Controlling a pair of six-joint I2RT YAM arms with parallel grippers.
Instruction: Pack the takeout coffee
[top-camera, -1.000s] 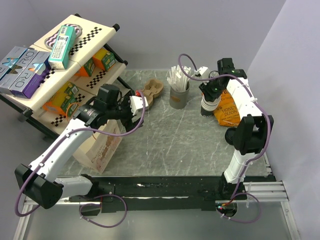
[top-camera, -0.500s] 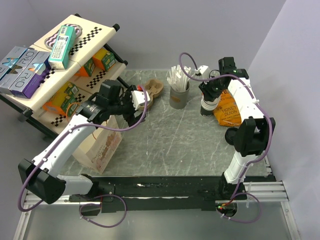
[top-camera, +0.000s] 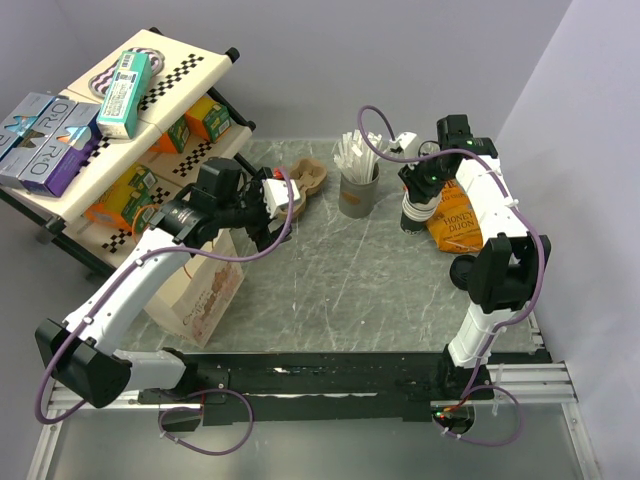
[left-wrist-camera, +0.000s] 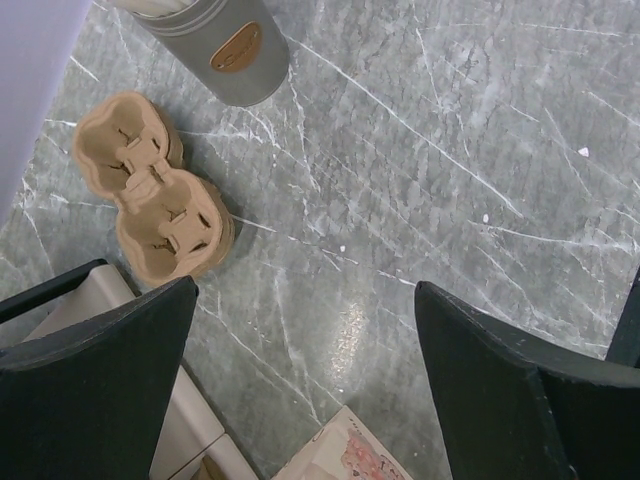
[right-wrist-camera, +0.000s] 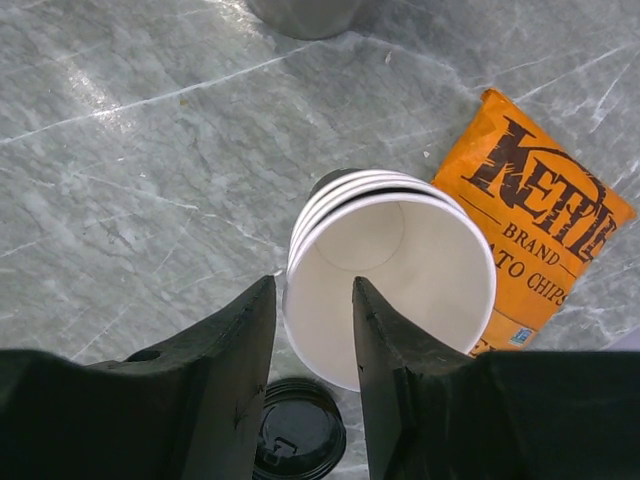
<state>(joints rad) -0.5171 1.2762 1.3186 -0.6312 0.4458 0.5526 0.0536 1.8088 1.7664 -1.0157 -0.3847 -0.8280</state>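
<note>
Takeout coffee (right-wrist-camera: 297, 437): round black top

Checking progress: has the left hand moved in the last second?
Yes. The left hand moved toward the table's far edge, closer to the cardboard cup carrier.

Counter (top-camera: 350, 290): passage open from centre to 6 o'clock; obstacles: paper bag (top-camera: 200, 290) at 8 o'clock, cup carrier (top-camera: 305, 180) 11, straw canister (top-camera: 358, 192) 12, white cup stack (top-camera: 418, 210) and chip bag (top-camera: 455, 228) 2.

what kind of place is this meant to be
Likely a mock café takeout counter on a robot test bench: a stack of white cups, a pulp cup carrier, a tin of white sticks, and a shelf of boxed goods.
</note>
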